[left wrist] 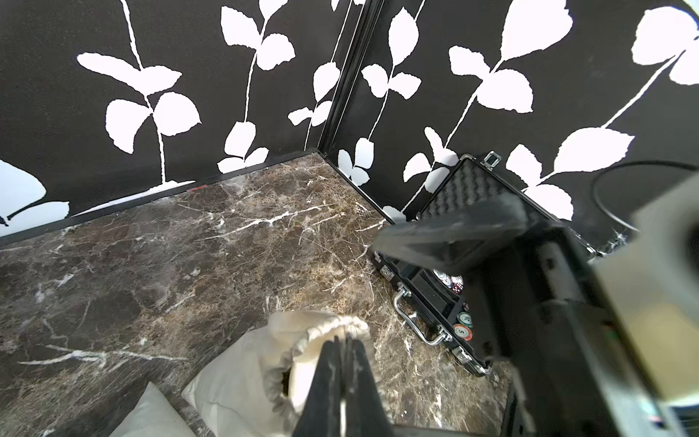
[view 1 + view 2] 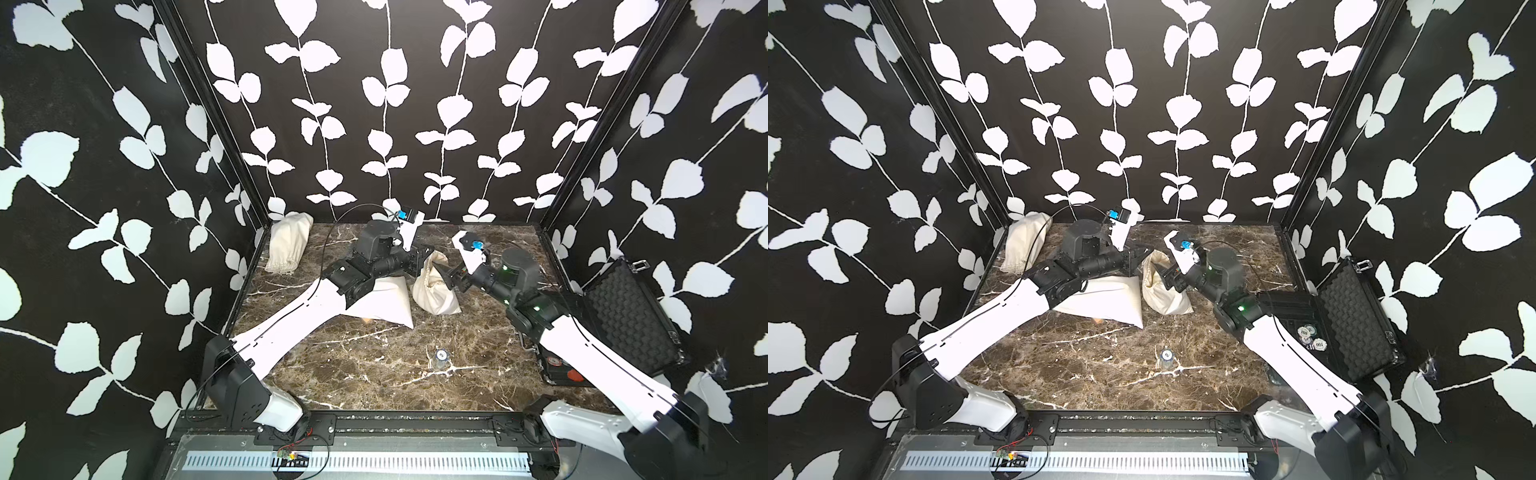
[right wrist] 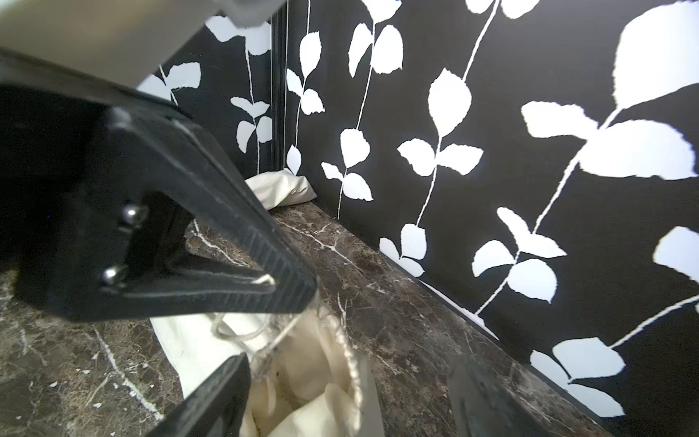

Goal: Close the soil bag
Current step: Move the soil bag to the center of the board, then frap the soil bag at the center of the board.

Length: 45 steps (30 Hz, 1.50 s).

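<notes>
Counter (image 2: 374, 374) of dark marble, walled on three sides, with bare room toward the front and at the back right. Open case (image 2: 623, 307) crowds the right edge, close under the right arm. Soil bag (image 2: 434, 291) lies mid-counter, its mouth partly gathered with a gap showing. Right end effector (image 3: 348, 367) is spread wide around that mouth. Left end effector (image 1: 343, 342) is pressed together on the thin drawstring (image 3: 281, 333). Risk: pulling with the bag unbraced would likely drag or tip it and spill soil, or the cord could slip free.
</notes>
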Each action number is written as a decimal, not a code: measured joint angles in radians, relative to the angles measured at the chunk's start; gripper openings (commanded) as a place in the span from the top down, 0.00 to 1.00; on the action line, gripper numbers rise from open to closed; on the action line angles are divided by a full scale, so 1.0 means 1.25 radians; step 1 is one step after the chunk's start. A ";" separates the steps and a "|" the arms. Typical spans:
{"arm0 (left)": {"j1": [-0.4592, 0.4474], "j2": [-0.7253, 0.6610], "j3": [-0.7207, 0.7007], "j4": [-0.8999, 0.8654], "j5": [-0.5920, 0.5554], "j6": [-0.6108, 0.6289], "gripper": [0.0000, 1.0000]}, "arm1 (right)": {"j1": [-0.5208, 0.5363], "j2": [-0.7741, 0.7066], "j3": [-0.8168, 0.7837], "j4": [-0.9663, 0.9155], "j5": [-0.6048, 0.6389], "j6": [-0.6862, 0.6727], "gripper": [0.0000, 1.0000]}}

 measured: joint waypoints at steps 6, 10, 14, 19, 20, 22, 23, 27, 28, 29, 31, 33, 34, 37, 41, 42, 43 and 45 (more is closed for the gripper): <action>0.002 0.000 0.015 -0.011 0.009 0.001 1.00 | 0.004 0.082 0.060 -0.013 -0.038 -0.008 0.42; 0.013 -0.008 0.026 -0.035 0.012 0.005 1.00 | 0.003 0.121 0.096 -0.021 0.005 -0.038 0.61; 0.065 -0.050 0.026 -0.080 0.000 0.013 1.00 | -0.023 0.160 0.095 -0.020 0.075 -0.073 0.68; 0.133 -0.109 0.024 -0.123 -0.013 0.016 1.00 | -0.094 0.207 0.064 -0.013 0.127 -0.092 0.70; 0.139 -0.120 0.021 -0.127 -0.013 0.016 1.00 | -0.101 0.212 0.061 -0.019 0.134 -0.094 0.70; 0.146 -0.134 0.012 -0.126 -0.010 0.014 1.00 | -0.106 0.216 0.061 -0.028 0.137 -0.096 0.70; 0.148 -0.136 0.011 -0.126 -0.009 0.012 1.00 | -0.106 0.215 0.065 -0.033 0.134 -0.096 0.69; 0.157 -0.136 0.011 -0.113 -0.004 0.003 1.00 | -0.094 0.210 0.102 -0.070 0.119 -0.097 0.61; 0.159 -0.136 0.011 -0.107 -0.003 0.000 1.00 | -0.085 0.209 0.113 -0.078 0.116 -0.098 0.58; 0.160 -0.136 0.011 -0.102 -0.002 -0.003 1.00 | -0.075 0.206 0.120 -0.081 0.116 -0.097 0.56; 0.163 -0.136 0.012 -0.094 0.004 -0.010 1.00 | -0.036 0.190 0.126 -0.081 0.105 -0.096 0.45; 0.164 -0.136 0.012 -0.086 0.011 -0.017 1.00 | 0.005 0.169 0.124 -0.072 0.102 -0.093 0.35; 0.164 -0.136 0.012 -0.083 0.015 -0.020 1.00 | 0.024 0.160 0.119 -0.061 0.104 -0.089 0.32; 0.164 -0.136 0.012 -0.078 0.025 -0.025 1.00 | 0.082 0.134 0.103 -0.003 0.114 -0.074 0.28; 0.164 -0.137 0.012 -0.070 0.036 -0.033 1.00 | 0.157 0.136 0.101 0.069 0.159 -0.082 0.27; 0.164 -0.138 0.012 -0.068 0.038 -0.036 1.00 | 0.169 0.141 0.101 0.082 0.164 -0.086 0.28; 0.164 -0.139 0.012 -0.068 0.041 -0.038 1.00 | 0.176 0.147 0.103 0.091 0.169 -0.089 0.28; 0.164 -0.144 0.012 -0.068 0.045 -0.042 1.00 | 0.182 0.167 0.111 0.103 0.180 -0.096 0.30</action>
